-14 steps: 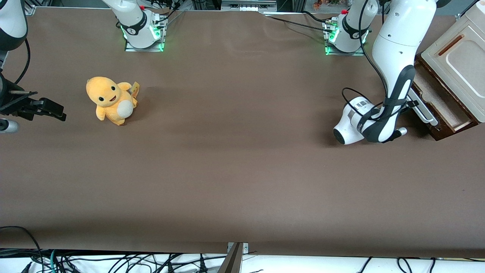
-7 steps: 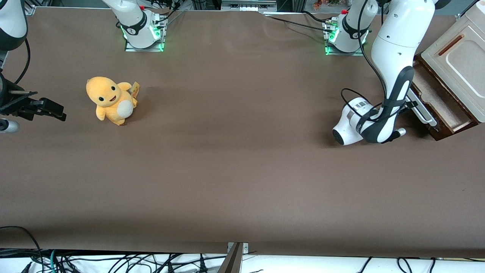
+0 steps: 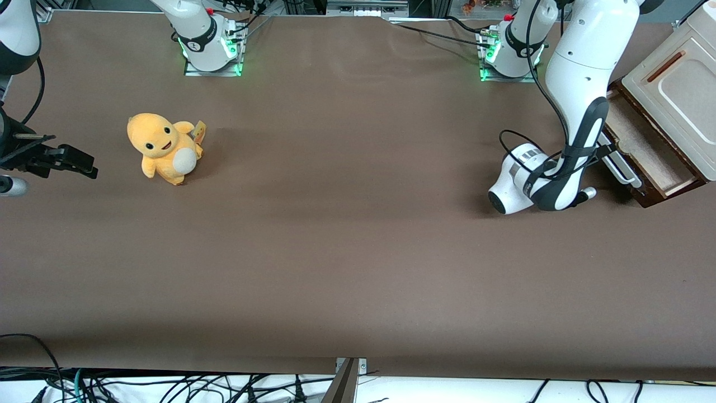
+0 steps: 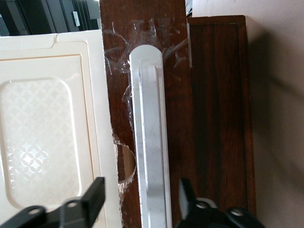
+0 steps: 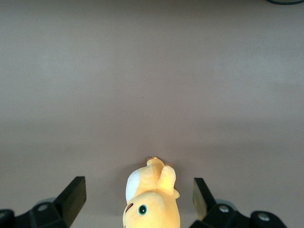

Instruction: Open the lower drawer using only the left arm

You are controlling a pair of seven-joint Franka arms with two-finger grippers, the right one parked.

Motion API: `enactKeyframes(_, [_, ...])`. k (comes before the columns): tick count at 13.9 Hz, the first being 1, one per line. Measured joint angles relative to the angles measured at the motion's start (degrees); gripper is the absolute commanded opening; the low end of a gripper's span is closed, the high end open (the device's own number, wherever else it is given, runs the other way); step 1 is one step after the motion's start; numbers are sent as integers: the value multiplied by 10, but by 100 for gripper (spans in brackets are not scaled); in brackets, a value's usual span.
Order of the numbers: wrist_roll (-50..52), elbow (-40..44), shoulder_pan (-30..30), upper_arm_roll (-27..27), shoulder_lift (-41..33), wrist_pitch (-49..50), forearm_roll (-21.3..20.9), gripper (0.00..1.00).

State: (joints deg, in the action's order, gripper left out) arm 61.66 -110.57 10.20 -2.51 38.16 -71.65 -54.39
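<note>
Right now the left arm reaches low to the lower drawer, partly pulled out of its cabinet at the working arm's end of the table. Gripper: fingers apart, one each side of the white bar handle, w/ gaps showing.

gripper well inside frame, lower drawer partly hidden by left arm

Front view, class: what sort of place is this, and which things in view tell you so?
Probably a robotics lab bench: the left arm is bolted to a brown table, its gripper open astride the lower drawer's white handle, with a plush toy as a prop and loose cables.
</note>
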Motion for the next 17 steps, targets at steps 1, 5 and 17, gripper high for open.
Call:
enactKeyframes(1, [0, 0, 0, 0, 0, 0, 0, 100])
enactKeyframes(5, [-4, 11, 1, 0, 0, 0, 5, 100])
enactKeyframes(17, [-275, 261, 5, -3, -98, 8, 274, 100])
